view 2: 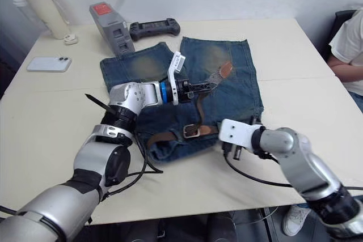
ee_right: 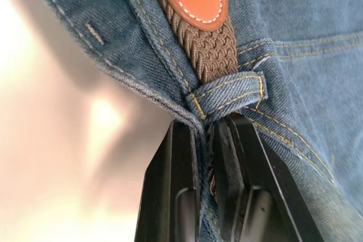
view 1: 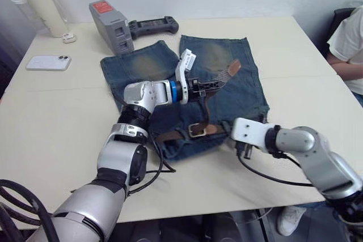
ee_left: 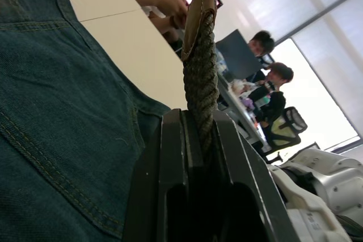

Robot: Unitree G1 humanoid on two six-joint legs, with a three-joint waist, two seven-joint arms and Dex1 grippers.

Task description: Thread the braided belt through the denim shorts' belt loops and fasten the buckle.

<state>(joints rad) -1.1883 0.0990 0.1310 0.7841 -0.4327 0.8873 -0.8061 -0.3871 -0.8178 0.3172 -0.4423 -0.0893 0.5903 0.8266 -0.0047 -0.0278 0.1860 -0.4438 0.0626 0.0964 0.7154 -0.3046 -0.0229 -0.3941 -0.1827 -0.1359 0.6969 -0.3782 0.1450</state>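
The denim shorts [view 1: 227, 92] lay flat on the cream table [view 1: 51, 123], waistband toward me. My left gripper [view 1: 211, 85] was clamped on the braided belt [ee_left: 201, 77] near its tip, holding that end raised above the legs. The buckle [view 1: 197, 129] rested on the waistband. My right gripper [ee_right: 205, 140] was pinched on the waistband at a belt loop [ee_right: 227, 97], the belt running through it.

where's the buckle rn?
The buckle lies on the denim shorts at their near waistband, between the left gripper, shut on the braided belt, and the right gripper.
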